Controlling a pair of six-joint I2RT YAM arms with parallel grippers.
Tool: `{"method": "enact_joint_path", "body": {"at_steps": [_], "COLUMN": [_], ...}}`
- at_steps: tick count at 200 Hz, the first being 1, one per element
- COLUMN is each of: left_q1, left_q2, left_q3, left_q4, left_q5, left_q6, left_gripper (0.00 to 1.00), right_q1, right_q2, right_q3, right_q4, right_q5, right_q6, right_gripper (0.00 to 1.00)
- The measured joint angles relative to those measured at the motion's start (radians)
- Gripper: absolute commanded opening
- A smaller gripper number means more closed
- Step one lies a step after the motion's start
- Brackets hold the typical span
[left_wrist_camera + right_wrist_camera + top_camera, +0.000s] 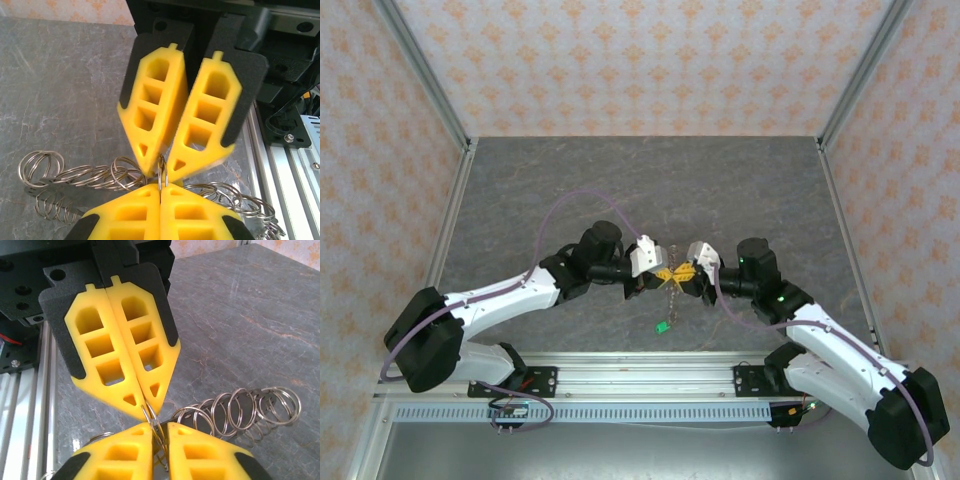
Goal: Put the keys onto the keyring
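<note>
My two grippers meet tip to tip over the middle of the table. The left gripper (655, 272) (161, 186) is shut on a thin silver ring (163, 172) of the keyring. Facing it, the right gripper (688, 275) (161, 426) is closing on the same ring (156, 422), with only a narrow slit between its yellow pads. Linked silver rings of the keyring trail off to both sides (85, 172) (240, 407). Part of the chain hangs below the grippers (672, 292) and ends in a small green tag (662, 325) on the table. The keys are hidden.
The grey stone-patterned table (640, 190) is fenced by patterned walls at the back and sides. An aluminium rail (640, 375) (290, 165) carrying both arm bases runs along the near edge, just in front of the green tag.
</note>
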Motion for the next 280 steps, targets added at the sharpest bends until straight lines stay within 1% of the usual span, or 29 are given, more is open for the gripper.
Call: {"method": "enact_joint_path", "body": {"at_steps": [21, 31, 46, 82, 115, 141, 154, 178, 204, 218, 241, 280], "left_q1": [0.01, 0.011, 0.011, -0.003, -0.014, -0.016, -0.02, -0.024, -0.027, -0.028, -0.028, -0.026], "left_q2": [-0.004, -0.005, -0.006, -0.003, 0.004, 0.013, 0.013, 0.013, 0.014, 0.014, 0.011, 0.005], "left_q3": [0.0, 0.0, 0.003, 0.055, 0.079, 0.092, 0.095, 0.101, 0.102, 0.101, 0.089, 0.058], "left_q4": [0.011, 0.01, -0.002, -0.109, -0.147, -0.172, -0.18, -0.199, -0.199, -0.198, -0.161, -0.121], "left_q5": [0.006, 0.006, 0.0, -0.059, -0.087, -0.092, -0.092, -0.09, -0.088, -0.087, -0.083, -0.065], "left_q6": [-0.003, -0.001, 0.01, 0.076, 0.108, 0.116, 0.117, 0.126, 0.132, 0.129, 0.113, 0.08], "left_gripper": [0.0, 0.07, 0.15, 0.18, 0.19, 0.17, 0.15, 0.0, 0.0, 0.0, 0.0, 0.0], "right_q1": [-0.008, -0.01, -0.01, -0.01, -0.009, 0.006, 0.016, 0.034, 0.043, 0.047, 0.048, 0.028], "right_q2": [0.0, 0.0, 0.001, 0.032, 0.055, 0.074, 0.08, 0.088, 0.091, 0.087, 0.061, 0.003], "right_q3": [0.0, 0.003, 0.014, 0.089, 0.138, 0.172, 0.19, 0.222, 0.247, 0.248, 0.236, 0.146], "right_q4": [0.013, 0.011, -0.01, -0.121, -0.187, -0.243, -0.272, -0.333, -0.381, -0.389, -0.377, -0.28], "right_q5": [-0.014, -0.018, -0.023, -0.026, -0.027, -0.011, 0.004, 0.043, 0.07, 0.081, 0.094, 0.071], "right_q6": [0.004, 0.0, -0.003, -0.047, -0.085, -0.11, -0.126, -0.154, -0.178, -0.181, -0.18, -0.123], "right_gripper": [0.01, 0.0, 0.0, 0.0, 0.0, 0.0, 0.0, 0.01, 0.05, 0.12, 0.13, 0.12]}}
